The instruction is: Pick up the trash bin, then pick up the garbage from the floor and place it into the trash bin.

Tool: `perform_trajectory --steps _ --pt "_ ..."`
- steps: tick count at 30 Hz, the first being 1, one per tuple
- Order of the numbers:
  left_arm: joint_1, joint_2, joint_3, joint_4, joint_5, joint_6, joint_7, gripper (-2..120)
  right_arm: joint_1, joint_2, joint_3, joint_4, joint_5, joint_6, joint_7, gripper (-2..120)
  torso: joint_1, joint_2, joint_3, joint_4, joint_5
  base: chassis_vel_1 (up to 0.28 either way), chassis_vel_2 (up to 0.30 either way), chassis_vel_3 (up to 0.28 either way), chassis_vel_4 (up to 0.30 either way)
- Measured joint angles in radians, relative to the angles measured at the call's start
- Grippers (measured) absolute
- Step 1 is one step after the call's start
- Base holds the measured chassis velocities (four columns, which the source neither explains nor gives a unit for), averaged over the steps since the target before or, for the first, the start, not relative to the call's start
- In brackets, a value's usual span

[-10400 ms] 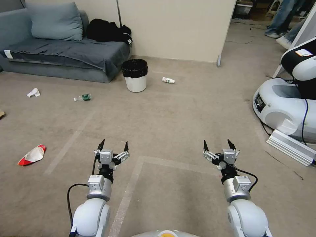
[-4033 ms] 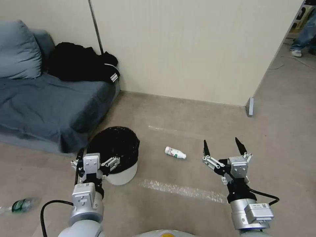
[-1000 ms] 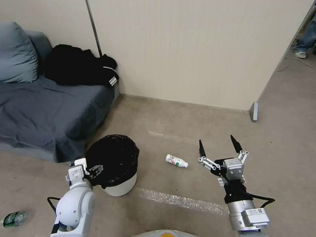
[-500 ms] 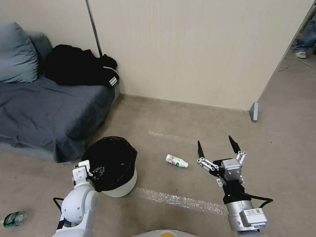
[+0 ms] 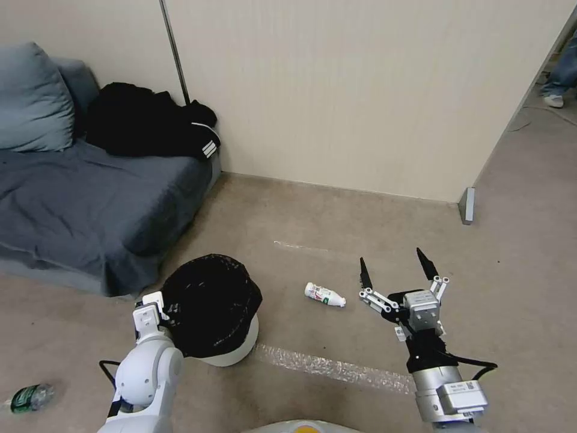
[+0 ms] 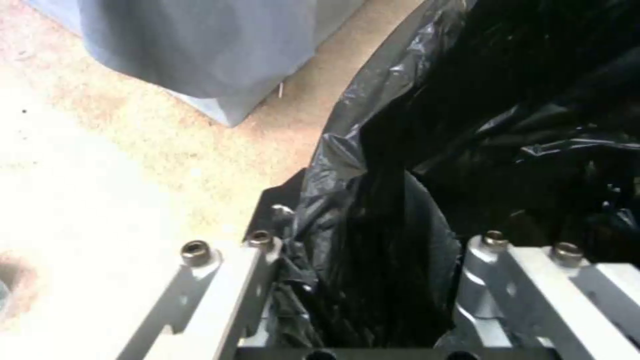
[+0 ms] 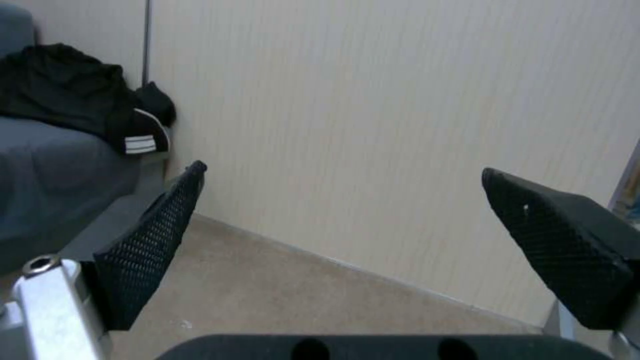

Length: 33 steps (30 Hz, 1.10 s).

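Note:
The trash bin, white with a black bag folded over its rim, leans to one side on the floor beside the sofa. My left gripper is shut on the near-left part of its rim, and in the left wrist view the left gripper has crinkled bag bunched between its fingers. A garbage bottle with a white label lies on the carpet right of the bin. Just right of that bottle, my right gripper hovers open and empty; the right gripper faces the wall. A green-label bottle lies at the far left.
A grey sofa with black clothes stands close behind the bin. A beige partition wall ends at a foot on the right. A pale tape strip crosses the carpet in front of me.
With my left gripper on its rim, the bin has tilted and shifted a little to the right. The right gripper has moved higher.

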Motion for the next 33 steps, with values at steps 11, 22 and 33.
perform_trajectory --steps 11,22,33 --pt "0.025 -0.011 0.008 -0.021 0.011 0.0 -0.003 27 0.0 0.0 -0.002 0.001 -0.003 0.0 0.0 100 0.0 0.0 0.0 0.0 -0.0004 0.0 0.0 0.0 0.0" --pt "0.073 -0.03 0.035 -0.096 0.028 0.003 -0.003 19 0.001 0.0 -0.014 0.006 -0.012 -0.005 0.036 100 0.0 0.0 0.0 0.0002 -0.0019 0.0 0.0 0.0 0.0" --pt "0.117 -0.053 0.061 -0.243 0.025 0.012 -0.016 1 0.004 0.0 -0.022 0.006 -0.031 -0.008 0.053 100 0.0 0.0 0.001 -0.0003 -0.0014 0.0 0.0 0.0 0.0"
